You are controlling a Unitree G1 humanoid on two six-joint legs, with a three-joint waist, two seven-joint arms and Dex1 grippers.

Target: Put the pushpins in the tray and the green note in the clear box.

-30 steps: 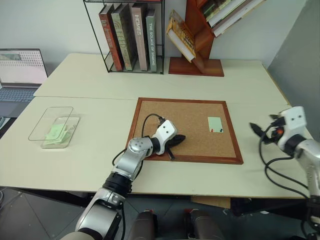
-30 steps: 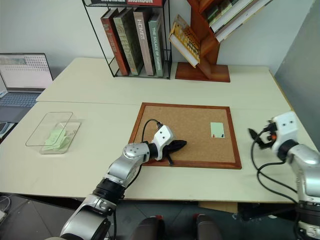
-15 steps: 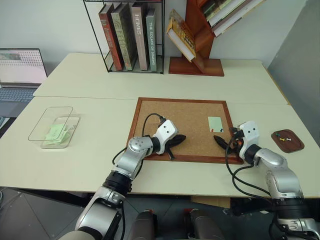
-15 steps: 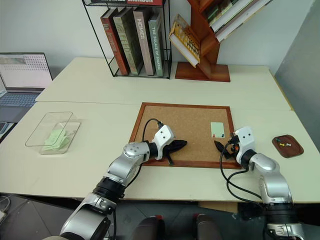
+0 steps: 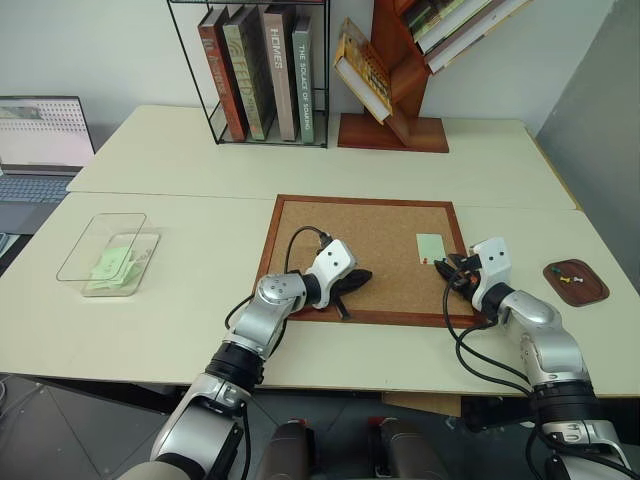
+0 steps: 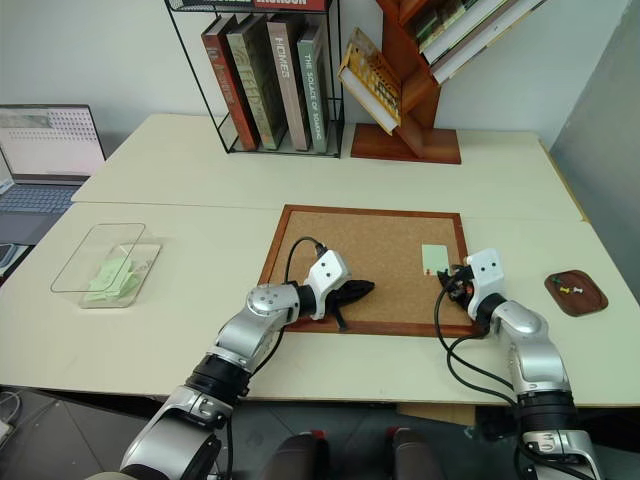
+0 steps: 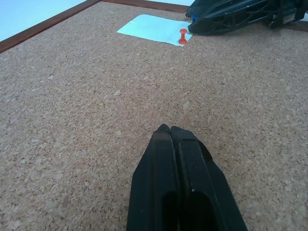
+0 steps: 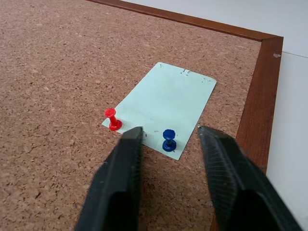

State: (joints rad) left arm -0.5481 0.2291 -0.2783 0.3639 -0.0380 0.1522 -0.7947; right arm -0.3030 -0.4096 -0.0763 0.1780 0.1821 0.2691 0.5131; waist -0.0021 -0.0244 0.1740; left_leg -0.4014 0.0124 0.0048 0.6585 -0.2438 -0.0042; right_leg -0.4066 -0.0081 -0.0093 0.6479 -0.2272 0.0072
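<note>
**Two pushpins hold the green note on the corkboard**

Two pins, a red pushpin (image 8: 112,120) and a blue pushpin (image 8: 168,140), stand in the near edge of the green note (image 8: 166,111), near the corkboard's (image 5: 380,240) right frame. The right gripper (image 8: 169,144) has its fingers partly open on either side of the blue pushpin, gripping nothing. The left gripper (image 7: 171,131) rests shut and empty on the cork, left of centre. The brown tray (image 5: 576,283), holding pins, sits far right; the clear box (image 5: 110,255) far left.

Head eyes look down over the corkboard (image 5: 365,262) — wrist cameras skim it closely, both catching the green note (image 8: 166,107).
</note>
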